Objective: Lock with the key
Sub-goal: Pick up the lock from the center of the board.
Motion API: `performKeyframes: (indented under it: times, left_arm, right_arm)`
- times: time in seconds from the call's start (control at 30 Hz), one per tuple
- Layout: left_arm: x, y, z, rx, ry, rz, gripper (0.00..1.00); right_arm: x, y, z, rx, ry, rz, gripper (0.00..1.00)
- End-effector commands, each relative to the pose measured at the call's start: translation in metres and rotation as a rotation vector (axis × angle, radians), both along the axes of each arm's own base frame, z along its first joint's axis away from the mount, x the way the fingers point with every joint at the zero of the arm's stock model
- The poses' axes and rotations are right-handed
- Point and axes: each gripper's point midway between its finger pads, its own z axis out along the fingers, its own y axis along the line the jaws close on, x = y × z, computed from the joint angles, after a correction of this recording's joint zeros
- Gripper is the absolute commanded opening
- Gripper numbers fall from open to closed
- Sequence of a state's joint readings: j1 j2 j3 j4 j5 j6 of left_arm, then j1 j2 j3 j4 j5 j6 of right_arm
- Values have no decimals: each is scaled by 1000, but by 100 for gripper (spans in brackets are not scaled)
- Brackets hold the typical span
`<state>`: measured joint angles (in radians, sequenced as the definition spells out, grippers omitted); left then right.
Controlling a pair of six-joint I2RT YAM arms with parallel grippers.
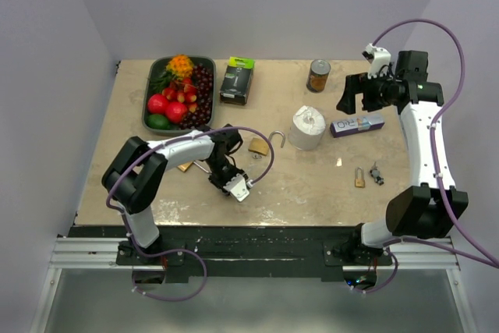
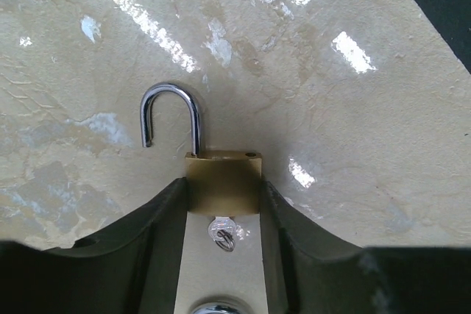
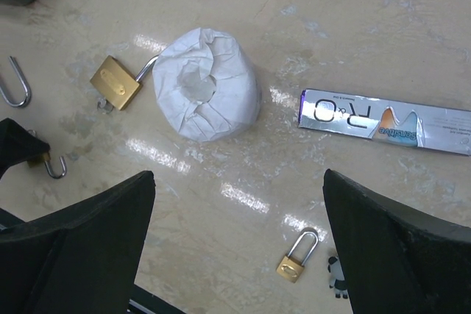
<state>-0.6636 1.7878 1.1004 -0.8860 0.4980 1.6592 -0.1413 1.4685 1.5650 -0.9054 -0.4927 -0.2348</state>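
Nearest to me, low between my fingers, a small key (image 2: 221, 232) sits in the bottom of the padlock (image 2: 223, 182). It looks thin and fiddly, so I judge it easy to knock or twist askew. I would leave it free for turning.

My left end effector (image 2: 223, 182) has a finger on each narrow side of the brass body, pinching it or just meeting it. How firm the hold is I cannot tell. I expect a body like this to be dense for its size and completely rigid. Its smooth, polished faces could let it slide or pivot under a light pinch. The flat sides are where I would hold it, square and low on the body. That keeps me clear of both the keyhole end and the top.

Beyond the body, the steel shackle (image 2: 171, 115) stands open. One leg is seated in the brass and the free end hangs over the bare table (image 2: 353, 145), pointing back toward me. It probably swivels loosely, so it has to be lined up over its hole before being pressed home.

Farther off, my right end effector (image 3: 239, 211) hangs spread wide above the table, holding nothing. Below it are a paper roll (image 3: 206, 82), a second brass lock (image 3: 115, 82) just beside the roll, and a little closed lock (image 3: 298, 262) nearer my side. All are well apart from its fingers.
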Motion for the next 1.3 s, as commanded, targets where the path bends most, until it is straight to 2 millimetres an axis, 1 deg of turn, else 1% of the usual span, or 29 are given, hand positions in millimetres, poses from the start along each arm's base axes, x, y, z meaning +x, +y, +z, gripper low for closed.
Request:
performKeyframes:
  times: [0.0,0.1,0.13,0.2,0.23,0.27,0.3,0.33,0.37,0.4,0.43,0.47,0.5,0.53,0.57,0.6,0.63,0.67,0.7,0.77,0.83,0.87,0.93,0.97,1.03,1.1,1.13,1.2,1.27]
  left_arm:
    - [-5,-10,-3,-53,16,-5,40]
    - [1,-22,10,-101,14,41,24]
    - [1,-26,16,-116,45,86,15]
    - [14,-34,34,-166,61,159,6]
    - [13,-39,43,-203,123,231,0]
    - [20,-43,56,-240,132,285,0]
    - [35,-42,68,-283,140,368,0]
    - [42,-50,84,-350,203,467,0]
    - [50,-51,103,-407,214,524,0]
    - [61,-46,113,-448,238,602,0]
    - [72,-52,132,-519,284,698,0]
    - [78,-52,156,-584,271,738,0]
    - [81,-49,160,-614,283,799,0]
    - [95,-54,183,-704,278,878,0]
    - [94,-53,209,-781,253,895,0]
    - [92,-50,210,-809,267,936,0]
    - [101,-53,237,-921,266,985,0]
    - [99,-50,258,-990,266,1012,0]
    - [98,-48,260,-1022,277,1039,0]
    - [103,-41,283,-1115,327,1161,0]
    - [112,-32,293,-1184,361,1286,0]
    - [113,-28,301,-1220,362,1314,0]
    - [120,-20,306,-1267,393,1409,0]
    - [121,-19,310,-1285,399,1431,0]
    - [121,-18,312,-1310,408,1478,0]
    - [117,-23,316,-1329,402,1485,0]
    - [114,-23,319,-1343,389,1478,0]
    - [108,-27,321,-1360,376,1474,0]
    - [103,-30,322,-1366,350,1461,0]
  right_arm:
    - [-1,6,16,24,-44,25,98]
    - [-1,6,18,25,-54,30,98]
    - [-1,7,20,24,-62,31,98]
    - [0,8,24,34,-73,27,98]
    - [2,7,27,36,-88,21,98]
    - [3,7,27,40,-92,11,97]
    - [4,8,35,57,-121,-8,97]
    - [5,10,41,72,-149,-16,96]
    - [3,12,36,93,-148,-21,96]
    - [-2,18,47,134,-183,-32,96]
    - [6,19,61,151,-264,-26,95]
    - [4,25,52,187,-257,-20,94]
    - [1,34,57,263,-254,-23,93]
    - [2,39,69,294,-304,-9,92]
    - [0,50,63,328,-288,9,91]
    - [-2,59,66,365,-280,16,90]
    - [-1,66,68,370,-290,26,88]
    - [-5,86,68,381,-279,71,88]
    - [-6,98,72,397,-291,100,88]
    - [-16,131,75,436,-287,189,88]
    - [-19,151,85,487,-305,218,89]
    - [-23,167,85,503,-298,240,89]
    - [-25,185,93,548,-303,257,88]
    - [-27,202,93,548,-295,279,88]
    - [-33,225,96,552,-297,320,87]
    - [-26,239,98,573,-288,321,83]
    - [-27,248,105,585,-291,335,82]
    - [-21,259,100,597,-256,325,77]
    - [-24,271,106,611,-254,344,75]
